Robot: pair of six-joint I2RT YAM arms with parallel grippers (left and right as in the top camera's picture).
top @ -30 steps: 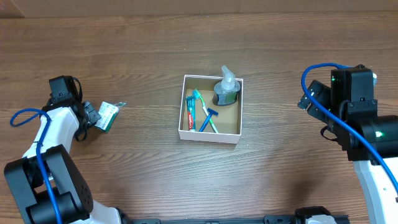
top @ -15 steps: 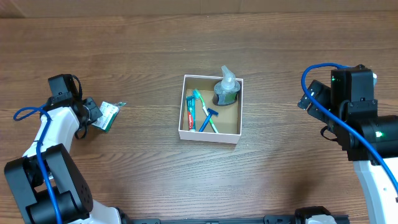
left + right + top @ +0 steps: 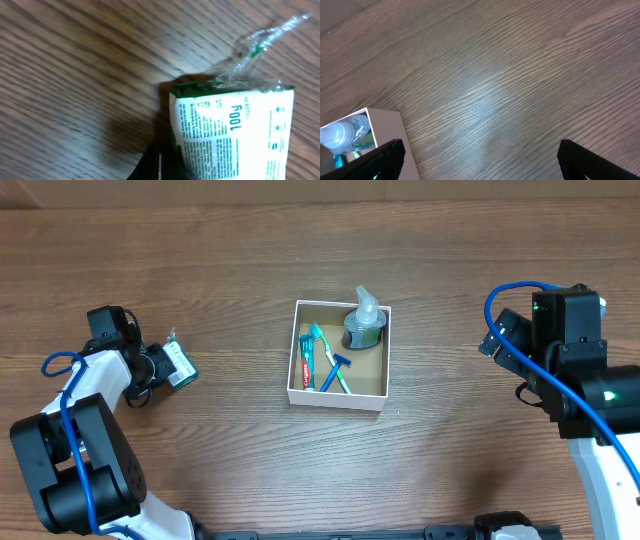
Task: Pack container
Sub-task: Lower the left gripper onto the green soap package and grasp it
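Observation:
The container (image 3: 336, 399) is a square white-walled box with a brown inside, at the table's middle. In it lie a toothpaste tube (image 3: 306, 365), a toothbrush (image 3: 328, 358), a blue razor (image 3: 336, 368) and a clear bottle (image 3: 364, 320). My left gripper (image 3: 156, 368) is shut empty beside a green and white wrapped packet (image 3: 179, 364) at the far left, close over the table. The packet fills the lower right of the left wrist view (image 3: 235, 130), beside one dark finger. My right gripper (image 3: 480, 167) is open and empty over bare table, right of the container's corner (image 3: 380, 125).
The wooden table (image 3: 460, 460) runs all round the container. My right arm (image 3: 565, 350) stands at the right edge and my left arm base (image 3: 70, 480) at the front left.
My left gripper has shifted slightly right, and the packet has turned. The right arm has not moved.

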